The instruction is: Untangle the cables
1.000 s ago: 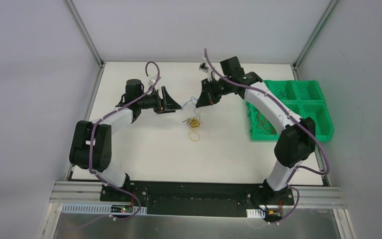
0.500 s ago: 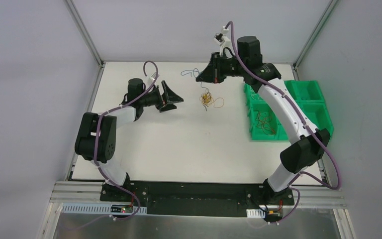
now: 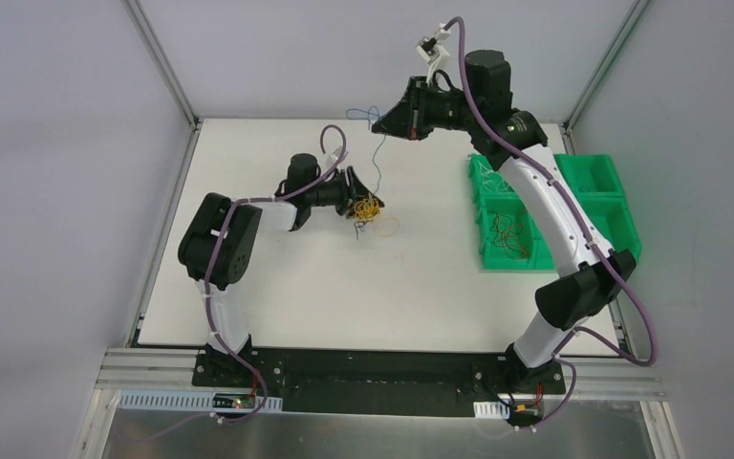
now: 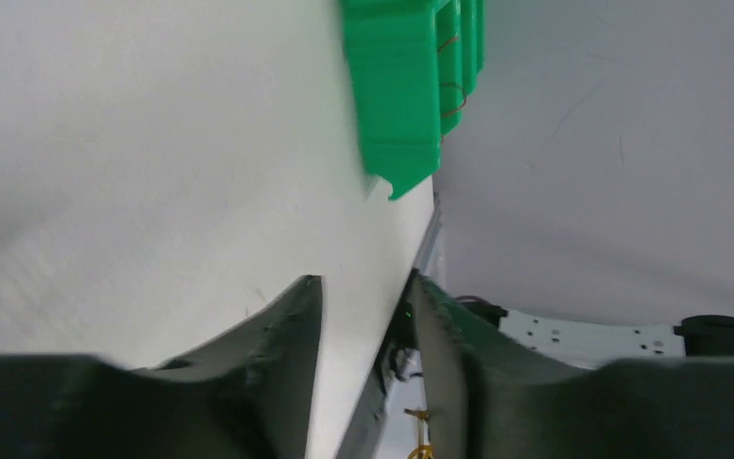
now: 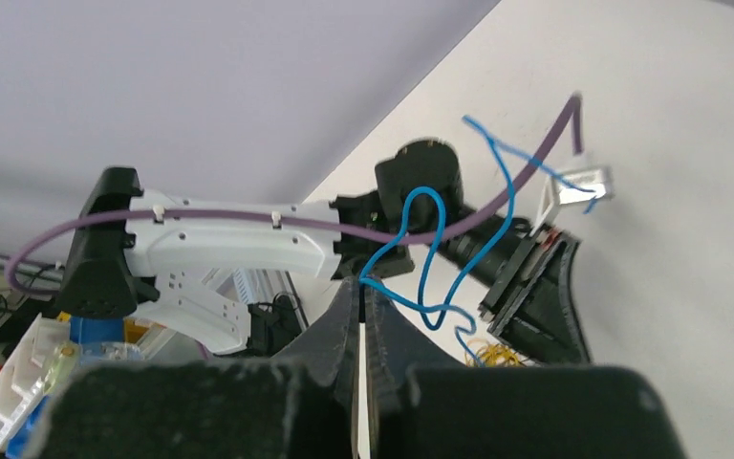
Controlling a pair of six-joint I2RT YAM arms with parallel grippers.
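A small scribbly bundle of yellow-orange cables hangs above the white table, with one loop trailing to its right. A thin blue cable runs up from it to my right gripper, which is shut on the cable's upper part, high above the far table. In the right wrist view the blue cable loops out from the closed fingertips, and the bundle shows below. My left gripper is at the bundle's left side. In the left wrist view its jaws stand apart, with a yellow wire beside the right finger.
Green bins stand at the table's right edge, with red and dark wires in the near left compartments. They also show in the left wrist view. Aluminium frame posts and grey walls enclose the table.
My left gripper swung right to the bundle. The bundle moved left and lower, away from my right gripper. My right gripper rose a lot, and the blue cable now stretches between them.
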